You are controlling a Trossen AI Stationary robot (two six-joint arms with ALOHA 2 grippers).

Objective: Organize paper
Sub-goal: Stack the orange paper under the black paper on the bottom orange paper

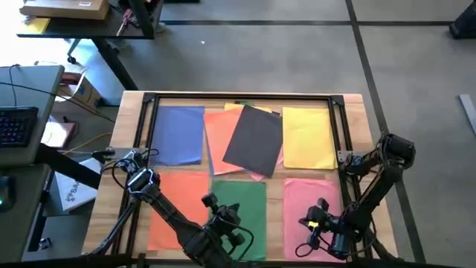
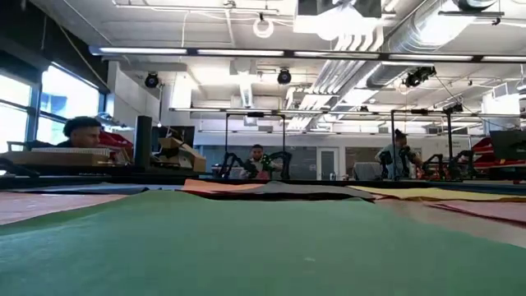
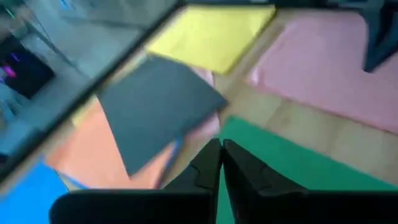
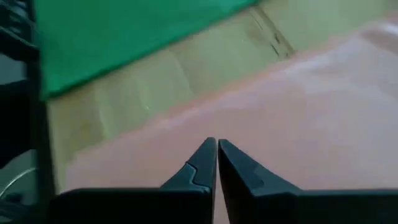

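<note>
- The wooden table (image 1: 349,104) has pale planks and a thin black frame (image 1: 245,97) running around the work area.
- Flat, matte, rectangular sheets of paper cover it in 2 rows.
- Far row: 1 blue sheet (image 1: 178,134) on the left and 1 yellow sheet (image 1: 307,138) on the right. Between them sits a muddled pile, with 1 dark grey sheet (image 1: 253,141) lying tilted on top of an orange sheet (image 1: 220,141); slivers of pink, yellow and blue peek out from under it.
- Near row: 1 orange sheet (image 1: 178,201) on the left, 1 green sheet (image 1: 242,201) in the middle, 1 pink sheet (image 1: 309,197) on the right.
- The left gripper (image 3: 221,152) hangs over the green sheet's edge near the grey one, its 2 dark fingertips pressed together, holding nothing.
- The right gripper (image 4: 216,152) is above the near pink sheet, fingertips likewise closed and empty; whether they touch the paper is unclear.
- In the low view, 3 people sit at benches far behind the table.
</note>
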